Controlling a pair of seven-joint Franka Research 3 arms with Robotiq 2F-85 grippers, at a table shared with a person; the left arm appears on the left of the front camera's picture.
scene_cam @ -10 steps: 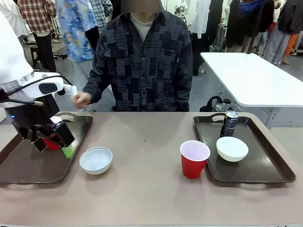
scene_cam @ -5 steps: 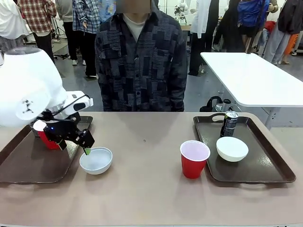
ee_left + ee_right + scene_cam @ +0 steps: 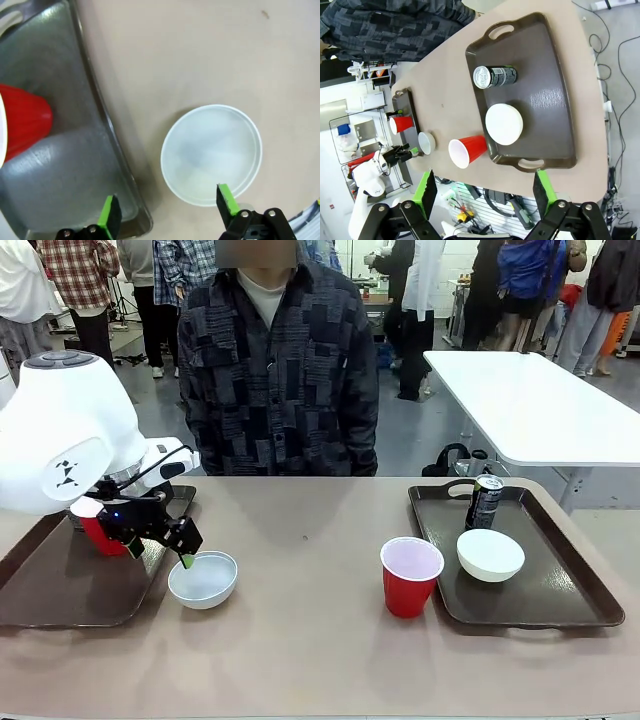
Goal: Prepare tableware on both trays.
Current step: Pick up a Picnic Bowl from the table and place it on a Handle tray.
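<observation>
My left gripper (image 3: 160, 548) hangs open just above the table, straddling the near rim of a white bowl (image 3: 203, 578) and the edge of the left tray (image 3: 60, 590). In the left wrist view the bowl (image 3: 211, 154) lies beside the tray (image 3: 60, 90), with my open gripper (image 3: 167, 210) over it. A red cup (image 3: 97, 527) stands on that tray. The right tray (image 3: 560, 590) holds a dark can (image 3: 486, 502) and a white bowl (image 3: 490, 554). Another red cup (image 3: 411, 575) stands on the table left of it. My right gripper (image 3: 485, 189) is open, high above. The second can is hidden.
A person in a dark patterned shirt (image 3: 280, 370) stands at the far edge of the table, hands out of sight. My bulky white left arm (image 3: 65, 430) covers the back of the left tray. A white table (image 3: 530, 400) stands behind on the right.
My left gripper moved right from the red cup on the left tray, over the bowl's rim. The person's hand drew back from the tray.
</observation>
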